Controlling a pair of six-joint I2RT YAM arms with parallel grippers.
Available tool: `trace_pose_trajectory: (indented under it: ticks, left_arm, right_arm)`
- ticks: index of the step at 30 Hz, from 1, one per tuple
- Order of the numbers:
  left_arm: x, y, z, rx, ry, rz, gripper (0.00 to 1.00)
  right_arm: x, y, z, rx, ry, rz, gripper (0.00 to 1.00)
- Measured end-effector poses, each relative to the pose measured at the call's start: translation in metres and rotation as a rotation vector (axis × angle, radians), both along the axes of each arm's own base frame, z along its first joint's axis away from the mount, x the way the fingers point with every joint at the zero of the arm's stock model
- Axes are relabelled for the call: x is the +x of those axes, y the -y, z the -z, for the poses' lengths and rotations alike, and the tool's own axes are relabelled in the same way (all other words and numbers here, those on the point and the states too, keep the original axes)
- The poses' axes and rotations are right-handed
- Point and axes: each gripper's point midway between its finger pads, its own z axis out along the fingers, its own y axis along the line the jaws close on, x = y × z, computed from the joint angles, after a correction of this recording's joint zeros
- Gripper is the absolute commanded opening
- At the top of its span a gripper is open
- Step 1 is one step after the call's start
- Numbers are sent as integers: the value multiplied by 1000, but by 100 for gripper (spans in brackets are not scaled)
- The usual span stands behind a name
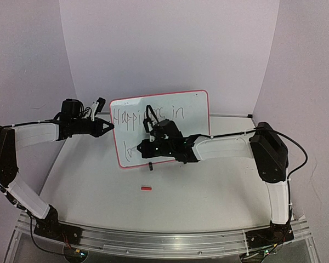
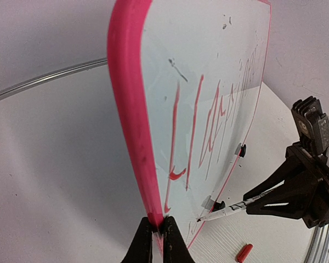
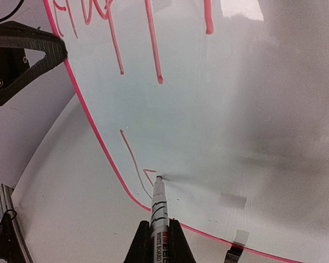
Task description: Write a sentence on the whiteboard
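Observation:
The whiteboard point(image 1: 181, 118) stands upright on the table, red-framed, with black feet. The sentence point(image 1: 148, 116) reads "Happiness in" on the top line, with a first stroke of a second line at lower left point(image 1: 128, 148). My left gripper point(image 2: 158, 226) is shut on the board's left frame edge point(image 2: 130, 109) and holds it. My right gripper point(image 3: 159, 226) is shut on a white board marker point(image 3: 158, 205), whose tip touches the board's lower left beside the fresh strokes point(image 3: 136, 161). The marker also shows in the left wrist view point(image 2: 236, 206).
The red marker cap point(image 1: 146, 188) lies on the table in front of the board, also in the left wrist view point(image 2: 244, 253). White walls close in behind and on both sides. The board's black foot point(image 3: 235, 253) stands just right of the marker.

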Motion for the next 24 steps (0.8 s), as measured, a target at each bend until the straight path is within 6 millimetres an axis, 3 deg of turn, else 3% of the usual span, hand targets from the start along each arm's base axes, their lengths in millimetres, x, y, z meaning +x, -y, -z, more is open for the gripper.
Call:
trace_pose_trajectory:
  ticks: [7,17,24]
  left_arm:
    - [0,0,0,0,-1,0,0]
    - [0,0,0,0,-1,0,0]
    - [0,0,0,0,-1,0,0]
  right_arm:
    - [1,-1,-2,19,-2,-3,0]
    - [-6,8,18,-5,-41,-4,0]
    - [-6,13,14,-8,-30,8,0]
